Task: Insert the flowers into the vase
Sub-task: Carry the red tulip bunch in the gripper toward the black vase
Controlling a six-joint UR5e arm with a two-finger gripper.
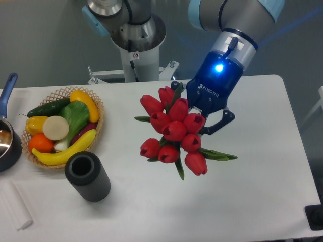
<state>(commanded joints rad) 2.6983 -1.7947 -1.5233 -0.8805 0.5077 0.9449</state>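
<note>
The flowers are a bunch of red tulip buds with green leaves, held in the air over the middle of the table, buds toward the camera. My gripper is behind the bunch and shut on its stems, which the buds hide. The vase is a short dark ribbed cylinder standing upright at the front left of the table, mouth up and empty. The bunch is well to the right of the vase and apart from it.
A wicker basket of colourful fruit and vegetables sits just behind the vase. A dark pot with a blue handle is at the left edge. A white flat object lies at the front left corner. The robot base stands behind the table.
</note>
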